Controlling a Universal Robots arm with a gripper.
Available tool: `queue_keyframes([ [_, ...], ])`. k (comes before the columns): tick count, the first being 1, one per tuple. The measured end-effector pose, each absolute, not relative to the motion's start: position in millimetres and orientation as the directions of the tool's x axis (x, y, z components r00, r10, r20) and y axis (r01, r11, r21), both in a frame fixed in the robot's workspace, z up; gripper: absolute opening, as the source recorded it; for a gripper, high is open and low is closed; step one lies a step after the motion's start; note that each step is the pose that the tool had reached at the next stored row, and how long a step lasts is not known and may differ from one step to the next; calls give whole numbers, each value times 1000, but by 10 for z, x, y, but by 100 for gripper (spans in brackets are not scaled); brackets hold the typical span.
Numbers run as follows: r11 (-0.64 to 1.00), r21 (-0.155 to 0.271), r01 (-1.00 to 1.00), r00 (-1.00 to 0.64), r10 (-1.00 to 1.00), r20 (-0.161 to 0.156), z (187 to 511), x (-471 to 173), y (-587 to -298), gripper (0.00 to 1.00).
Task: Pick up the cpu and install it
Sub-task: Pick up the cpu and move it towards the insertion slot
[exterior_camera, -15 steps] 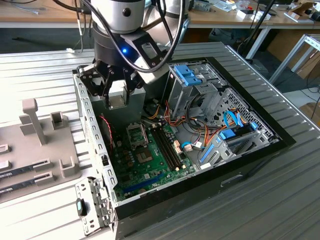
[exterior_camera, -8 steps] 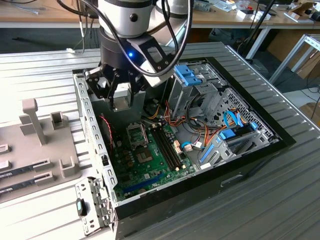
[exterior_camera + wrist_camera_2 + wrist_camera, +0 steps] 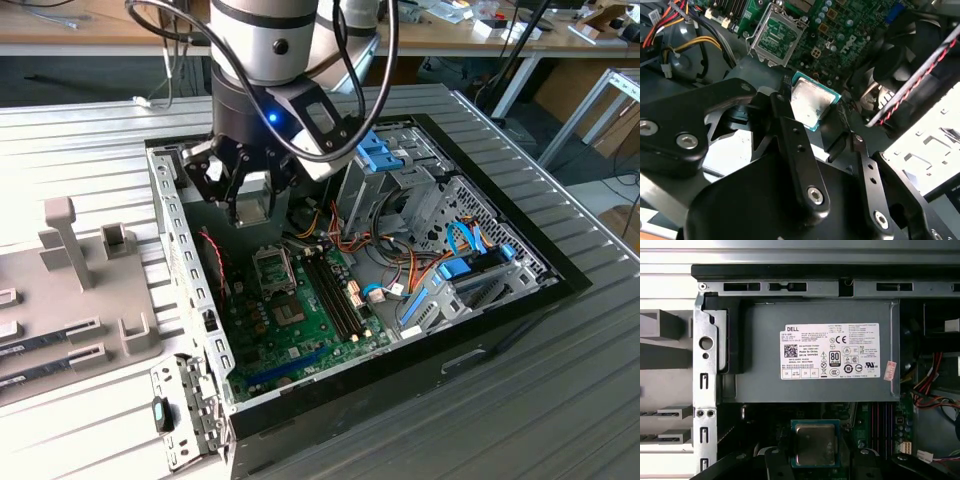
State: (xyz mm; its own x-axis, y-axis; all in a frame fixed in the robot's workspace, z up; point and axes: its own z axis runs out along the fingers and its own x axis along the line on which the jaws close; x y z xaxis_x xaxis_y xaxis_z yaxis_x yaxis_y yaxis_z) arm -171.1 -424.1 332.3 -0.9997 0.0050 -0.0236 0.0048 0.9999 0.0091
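I have the gripper (image 3: 250, 207) hanging over the open case (image 3: 181, 250), and its fingers (image 3: 785, 111) are closed narrow on the cpu (image 3: 811, 104), pinching it by opposite edges. The cpu sits flat between them, silver top with a thin green rim, clear of the board. In the first wrist view the cpu (image 3: 815, 444) shows just beside the edge of the grey power supply (image 3: 765, 350), over the dark gap at the edge of the motherboard (image 3: 902, 425). In the exterior view the gripper is above the socket (image 3: 272, 268), toward the power-supply end of the case. The second wrist view shows the socket (image 3: 776, 36) with its metal frame, apart from the chip. The memory sticks (image 3: 330, 290) lie just beside the socket on the exterior view's right.
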Motion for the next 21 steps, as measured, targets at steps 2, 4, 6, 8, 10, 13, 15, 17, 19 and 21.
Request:
queue_keyframes([
  [2,1000,9,5,-1000,5,-23,3307,-1690,-4248,47],
  [4,1000,9,5,-1000,5,-23,3292,-1670,-4255,47],
  [6,1000,9,5,-1000,5,-23,3264,-1632,-4267,47],
  [8,1000,9,5,-1000,5,-23,3252,-1614,-4280,47],
  [10,1000,9,5,-1000,5,-23,3236,-1597,-4296,47],
  [13,1000,9,5,-1000,5,-23,3212,-1573,-4319,47],
  [15,1000,9,5,-1000,5,-23,3197,-1558,-4332,47],
  [17,1000,9,5,-1000,5,-23,3186,-1546,-4342,47],
  [19,1000,9,5,-1000,5,-23,3173,-1532,-4355,47],
  [21,1000,9,5,-1000,5,-23,3160,-1518,-4367,47],
])
